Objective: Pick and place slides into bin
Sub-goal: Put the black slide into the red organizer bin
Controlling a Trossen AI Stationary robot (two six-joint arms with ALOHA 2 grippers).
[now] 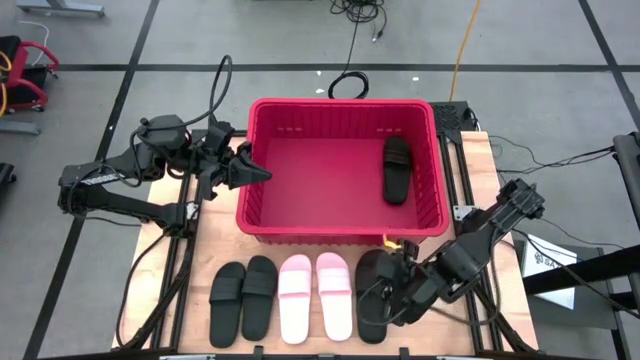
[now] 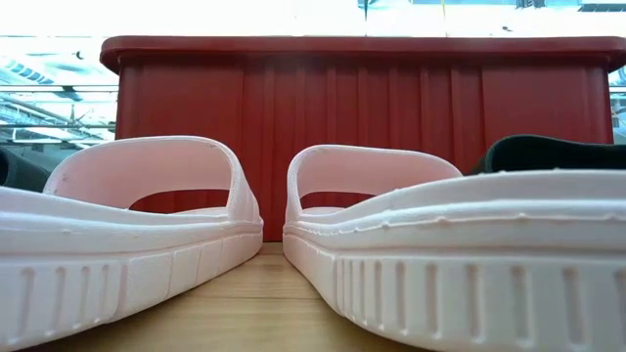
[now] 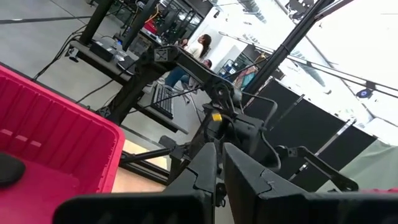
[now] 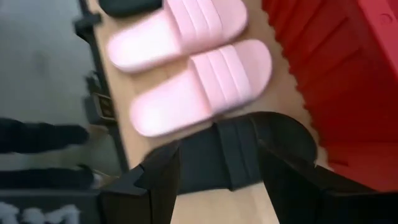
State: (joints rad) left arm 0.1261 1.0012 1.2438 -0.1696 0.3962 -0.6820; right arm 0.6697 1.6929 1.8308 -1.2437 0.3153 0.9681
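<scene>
Hovering over the lone matte black slide sandal (image 1: 375, 295) at the near right of the bright red slotted plastic bin (image 1: 262, 195), my right end effector (image 1: 398, 283) has its two dark fingers (image 4: 158, 180) spread apart, one on each side of that sandal's wide strap, not clamped on it. In the right wrist view the strap sits between the fingers, and whether they touch it I cannot tell. This sandal lies on the wooden bench (image 1: 205, 245) just in front of the bin's near wall.

Beside it, toward the bin's middle, lie the two pale pink slide sandals (image 1: 315, 296) side by side, and past them a pair of matte black slide sandals (image 1: 243, 297), all in one row along the bin's near wall and apart from it. One more black slide sandal (image 1: 397, 168) already lies inside the bin, close to its right wall.

My left end effector (image 1: 262, 174) is clenched shut with nothing in it, poised at the bin's left rim with its tips pointing over the inside.
</scene>
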